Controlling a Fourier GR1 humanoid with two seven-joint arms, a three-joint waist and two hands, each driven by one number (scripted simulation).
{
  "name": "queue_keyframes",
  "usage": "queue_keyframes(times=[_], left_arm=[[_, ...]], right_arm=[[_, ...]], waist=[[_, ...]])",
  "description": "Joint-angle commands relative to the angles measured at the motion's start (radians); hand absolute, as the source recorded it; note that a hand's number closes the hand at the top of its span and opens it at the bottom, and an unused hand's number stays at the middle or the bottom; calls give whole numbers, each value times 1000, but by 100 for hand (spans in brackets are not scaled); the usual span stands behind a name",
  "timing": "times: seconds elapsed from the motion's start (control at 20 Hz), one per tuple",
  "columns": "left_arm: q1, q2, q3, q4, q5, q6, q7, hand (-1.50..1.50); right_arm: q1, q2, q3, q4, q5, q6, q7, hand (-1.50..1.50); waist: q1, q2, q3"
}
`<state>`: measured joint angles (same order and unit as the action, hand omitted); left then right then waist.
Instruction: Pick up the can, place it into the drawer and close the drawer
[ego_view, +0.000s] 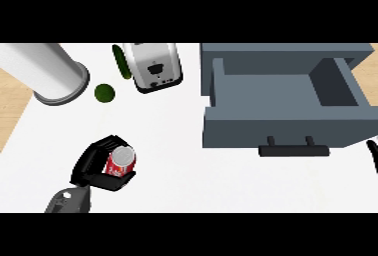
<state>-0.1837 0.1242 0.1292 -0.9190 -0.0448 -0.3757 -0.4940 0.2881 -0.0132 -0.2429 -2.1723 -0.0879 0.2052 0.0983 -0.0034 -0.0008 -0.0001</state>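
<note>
At the right of the white counter (192, 170), the grey drawer (284, 107) stands pulled open with nothing in it. At the lower left, the left hand (96, 167) is curled round the red can (122, 161). I cannot read its label. A bit of the right hand (373, 155) shows at the right edge; I cannot tell if it is open.

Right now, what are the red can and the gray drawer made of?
The can, held in the left hand, looks like metal: silvery top rim, glossy red printed side. The open drawer looks painted, matte blue-gray, maybe metal or wood; no grain or shine settles it. Its handle is dark and dull.
</note>
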Motion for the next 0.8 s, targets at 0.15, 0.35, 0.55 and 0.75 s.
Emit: queue_keyframes(times=[0.15,0.35,0.55,0.75], left_arm=[[-10,-35,88,-127,82,134,131,150],[-67,-49,181,-101,106,292,137,150],[-49,-91,108,-267,96,341,220,150],[-74,-59,76,-307,104,316,284,150]], right_arm=[[10,-5,-21,-5,-24,15,0,-150],[-40,5,-1,-19,-12,-20,46,-150],[28,7,-25,-75,-48,21,30,-150],[22,-5,-42,-70,-55,15,39,-150]], waist=[[2,-1,1],[3,2,0],[2,-2,0],[0,-1,0]])
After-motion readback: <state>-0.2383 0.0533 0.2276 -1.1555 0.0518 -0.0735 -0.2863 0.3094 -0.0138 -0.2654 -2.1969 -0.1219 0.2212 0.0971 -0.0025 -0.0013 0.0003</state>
